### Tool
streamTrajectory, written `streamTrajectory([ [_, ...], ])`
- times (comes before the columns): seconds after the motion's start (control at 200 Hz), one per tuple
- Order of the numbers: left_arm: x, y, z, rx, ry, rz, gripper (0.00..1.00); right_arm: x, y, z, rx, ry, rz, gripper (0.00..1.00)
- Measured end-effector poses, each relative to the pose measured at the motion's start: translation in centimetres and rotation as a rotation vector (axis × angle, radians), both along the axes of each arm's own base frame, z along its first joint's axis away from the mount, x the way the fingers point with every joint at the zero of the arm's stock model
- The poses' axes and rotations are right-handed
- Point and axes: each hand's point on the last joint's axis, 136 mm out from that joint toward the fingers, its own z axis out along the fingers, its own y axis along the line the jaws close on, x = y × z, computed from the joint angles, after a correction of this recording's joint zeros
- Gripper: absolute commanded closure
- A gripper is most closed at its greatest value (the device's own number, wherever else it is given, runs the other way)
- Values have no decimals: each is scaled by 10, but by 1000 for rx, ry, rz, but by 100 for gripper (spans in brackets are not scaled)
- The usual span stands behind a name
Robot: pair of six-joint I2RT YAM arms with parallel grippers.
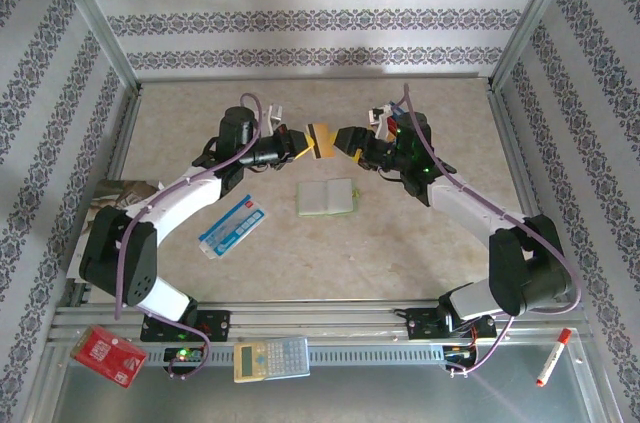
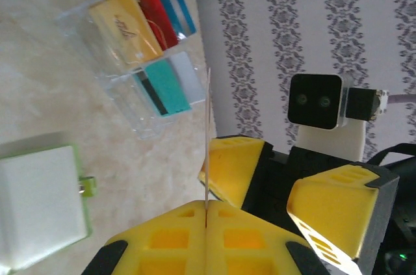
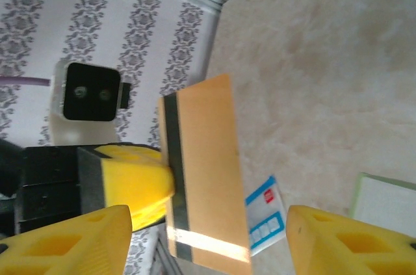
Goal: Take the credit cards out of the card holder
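Note:
My left gripper (image 1: 303, 143) is shut on an orange-yellow credit card (image 1: 322, 140) with a dark stripe and holds it above the table. In the left wrist view the card (image 2: 207, 132) shows edge-on, rising from the closed jaws. My right gripper (image 1: 350, 138) is open and faces it. In the right wrist view its fingers (image 3: 71, 242) stand on either side of the card (image 3: 201, 171), apart from it. The lime-green card holder (image 1: 325, 197) lies open on the table below. Yellow, red, blue and teal cards (image 2: 162, 86) lie in a clear tray (image 2: 117, 103).
A blue-and-white flat packet (image 1: 232, 226) lies left of the card holder. On the near metal rail sit a red board (image 1: 108, 355), a calculator (image 1: 270, 358) and a red-and-white marker (image 1: 553, 356). Patterned walls enclose the table on three sides.

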Motion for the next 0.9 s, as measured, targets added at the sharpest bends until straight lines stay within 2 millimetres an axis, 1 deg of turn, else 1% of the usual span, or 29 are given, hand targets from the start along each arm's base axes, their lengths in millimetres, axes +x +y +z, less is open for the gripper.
streamTrajectory([
  [0.125,-1,-7,4,-36,9,-20,99,-3,4,7,35,-7,32,39],
  [0.24,-2,-10,9,-64,6,-34,99,-4,8,8,60,8,53,48],
  [0.38,-2,-12,13,-85,3,-47,99,-2,10,13,95,3,65,69],
  [0.53,-1,-14,16,-99,-7,-51,99,-1,8,15,110,-8,62,84],
  [0.605,-1,-14,17,-100,-8,-53,97,-1,6,14,113,-10,62,95],
  [0.634,-1,-13,16,-97,-5,-51,96,-2,7,15,117,-16,66,100],
  [0.754,-1,-13,14,-86,-12,-49,87,-3,7,17,121,-31,72,100],
  [0.789,-1,-12,12,-78,-12,-48,81,-3,7,16,120,-31,73,100],
  [0.834,-1,-12,9,-67,-9,-45,68,-4,7,15,120,-30,74,100],
  [0.899,-1,-10,3,-42,-2,-36,66,-4,7,13,116,-32,74,100],
])
